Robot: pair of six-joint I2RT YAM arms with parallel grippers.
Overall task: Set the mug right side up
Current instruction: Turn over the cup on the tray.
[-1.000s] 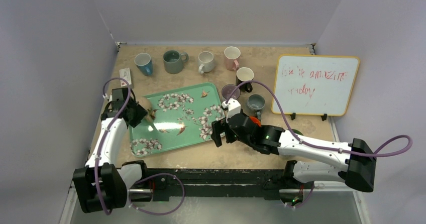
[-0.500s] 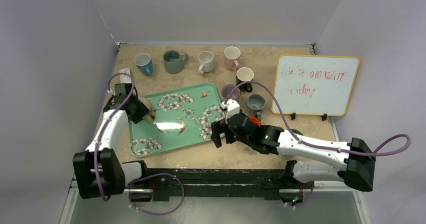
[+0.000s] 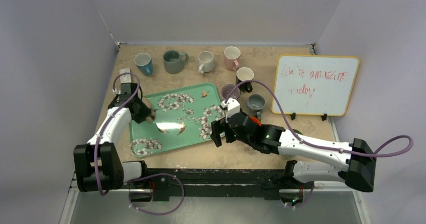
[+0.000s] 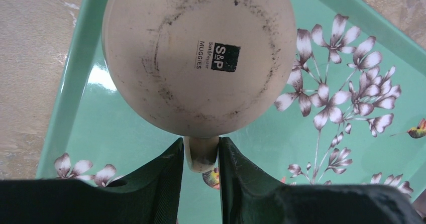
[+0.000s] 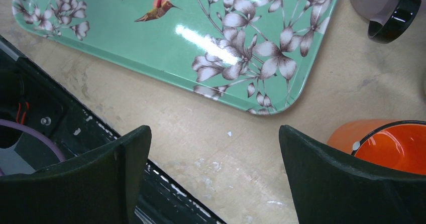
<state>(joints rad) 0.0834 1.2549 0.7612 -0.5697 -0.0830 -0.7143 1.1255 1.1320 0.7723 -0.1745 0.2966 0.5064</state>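
- We see the beige ceramic mug (image 4: 201, 53) over the left end of the green flower-and-bird patterned tray (image 4: 261, 148), close to the tray's left rim.
- In the left wrist view the mug's scuffed round base, with a small black "S&P" mark, faces the camera, and its handle points back toward the fingers.
- The left gripper (image 4: 201, 156) has its jaws clamped on that handle, one dark finger (image 4: 161, 179) pressed against each side.
- We cannot tell whether the mug touches the tray or hangs just above it.
- The right gripper (image 5: 213, 153) hovers with its jaws wide apart and nothing between them, over the bare tan tabletop (image 5: 211, 148) just off the tray's near right corner.
- A glossy orange mug (image 5: 387, 143) stands just beside the right finger.
- In the top view, four upright mugs line the far edge, and a yellow-framed whiteboard (image 3: 315, 85) stands at the right.
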